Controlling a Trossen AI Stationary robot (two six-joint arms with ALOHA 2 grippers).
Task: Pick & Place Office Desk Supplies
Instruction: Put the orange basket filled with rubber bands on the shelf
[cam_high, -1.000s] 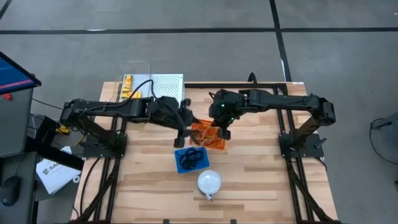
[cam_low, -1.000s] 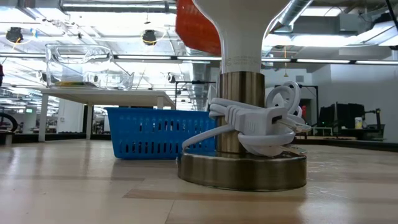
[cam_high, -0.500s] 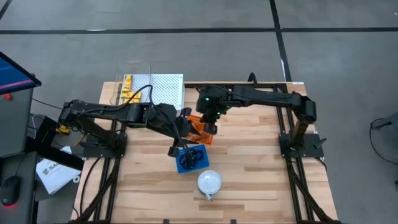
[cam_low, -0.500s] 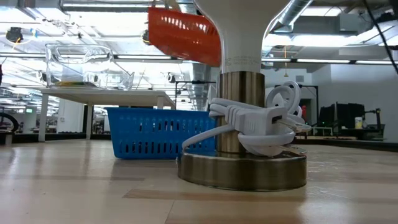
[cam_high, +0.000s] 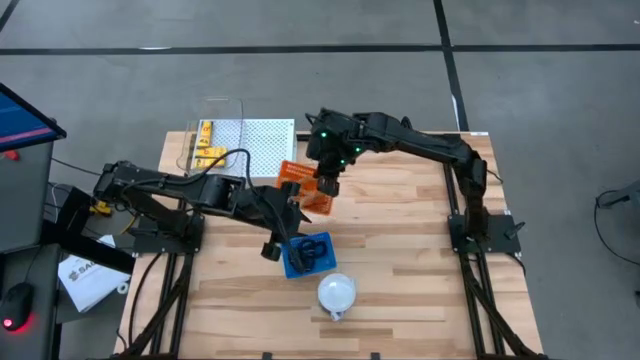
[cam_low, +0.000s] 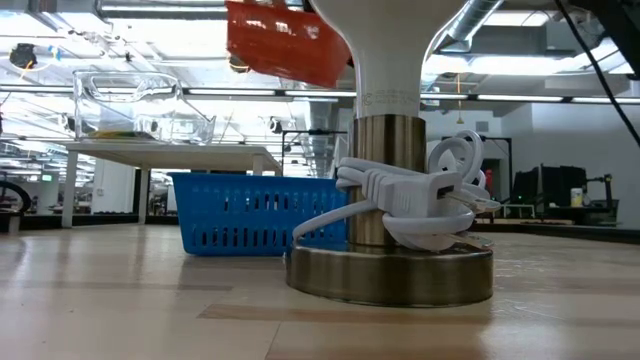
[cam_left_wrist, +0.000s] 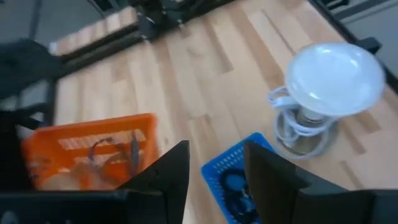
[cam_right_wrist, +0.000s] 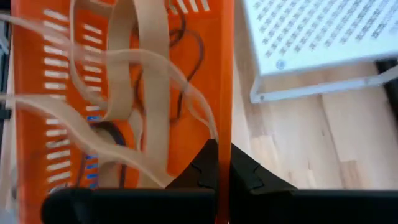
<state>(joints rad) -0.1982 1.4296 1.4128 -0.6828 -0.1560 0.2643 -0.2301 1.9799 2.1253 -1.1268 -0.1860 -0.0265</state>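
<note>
An orange slotted basket (cam_high: 299, 180) hangs in the air above the table's middle, seen high up in the low view (cam_low: 283, 42). It holds tan rubber-band loops (cam_right_wrist: 134, 81) and thin dark rings. My right gripper (cam_high: 326, 184) is shut on it. My left gripper (cam_high: 273, 243) is open and hovers just left of a blue basket (cam_high: 308, 255), which stands on the table and holds black rings. In the left wrist view the left gripper (cam_left_wrist: 214, 177) frames the blue basket (cam_left_wrist: 236, 186). Yellow clips lie in a clear box (cam_high: 205, 140) at the far left corner. My right gripper pinches the orange basket's side wall at its rim (cam_right_wrist: 224, 134), one finger inside the basket and one outside. The fingers point down from above. The basket is lifted clear of the table and hangs slightly tilted (cam_low: 283, 42).
A white perforated tray (cam_high: 262, 143) lies at the far edge, just beyond the orange basket. A white dome lamp (cam_high: 337, 293) with a coiled cord stands near the near edge, its base (cam_low: 390, 270) filling the low view. Bare wood lies to the right.
My right gripper has carried the orange basket up and toward the far left, toward the white tray, and the basket has turned about as it went. My left gripper has drawn away from the orange basket toward the near edge, ending beside the blue basket.
</note>
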